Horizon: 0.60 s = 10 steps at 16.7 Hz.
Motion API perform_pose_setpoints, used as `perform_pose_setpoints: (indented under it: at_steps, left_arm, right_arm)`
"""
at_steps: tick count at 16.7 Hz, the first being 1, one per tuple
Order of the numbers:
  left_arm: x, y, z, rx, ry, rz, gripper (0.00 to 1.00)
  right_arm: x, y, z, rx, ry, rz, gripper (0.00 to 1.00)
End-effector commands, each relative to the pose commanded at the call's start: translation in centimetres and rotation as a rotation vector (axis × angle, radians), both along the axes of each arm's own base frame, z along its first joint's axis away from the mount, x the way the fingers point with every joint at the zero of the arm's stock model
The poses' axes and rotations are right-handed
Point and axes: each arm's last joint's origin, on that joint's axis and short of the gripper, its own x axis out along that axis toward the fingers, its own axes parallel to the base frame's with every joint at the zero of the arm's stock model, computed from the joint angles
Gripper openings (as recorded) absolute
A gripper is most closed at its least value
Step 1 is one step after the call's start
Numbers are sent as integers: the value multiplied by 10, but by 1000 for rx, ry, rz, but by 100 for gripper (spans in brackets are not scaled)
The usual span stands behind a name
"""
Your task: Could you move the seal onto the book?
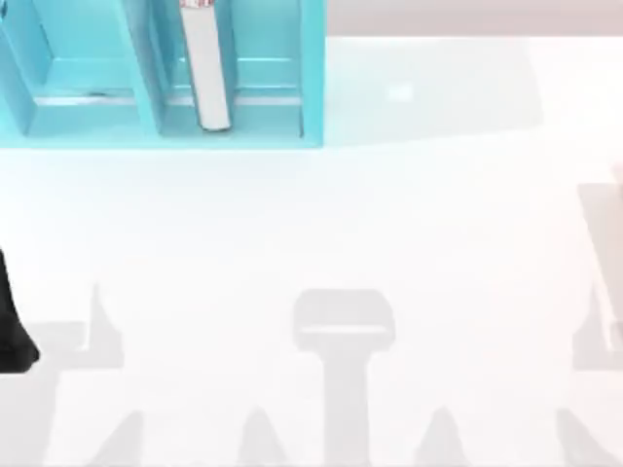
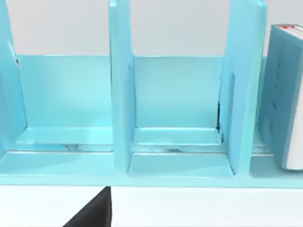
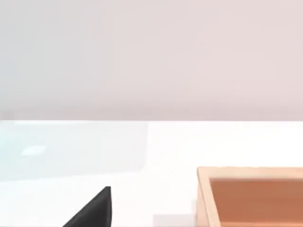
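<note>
**Book upright in the shelf, both arms low at the table edges**

The left arm sits at the table's left edge. I cannot tell whether either pincer is apart or together. Far beyond it, the thick teal-blue hardback book stands upright, long axis vertical, in the bright cyan shelf unit's right compartment, apart from both arms.

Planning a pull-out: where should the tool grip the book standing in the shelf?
Probably pinch the book across its covers at the exposed near edge, coming from the shelf unit's open front; it stands upright between dividers.
</note>
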Motion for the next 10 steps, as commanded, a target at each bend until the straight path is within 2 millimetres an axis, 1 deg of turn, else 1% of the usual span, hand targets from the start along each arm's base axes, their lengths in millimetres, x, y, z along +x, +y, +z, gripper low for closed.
perform_pose_setpoints:
  at_steps: [2, 4, 7, 9, 10]
  left_arm:
    - [0, 0, 0, 0, 0, 0, 100]
    - [0, -1, 9, -1, -25, 0, 100]
    - [6, -4, 38, -8, -99, -2, 100]
    - [16, -8, 59, -18, -140, -5, 100]
    - [24, -10, 68, -24, -150, -7, 100]
  right_arm:
    - [0, 0, 0, 0, 0, 0, 100]
    - [0, 0, 0, 0, 0, 0, 100]
    - [0, 0, 0, 0, 0, 0, 100]
    - [0, 0, 0, 0, 0, 0, 100]
    - [0, 0, 0, 0, 0, 0, 100]
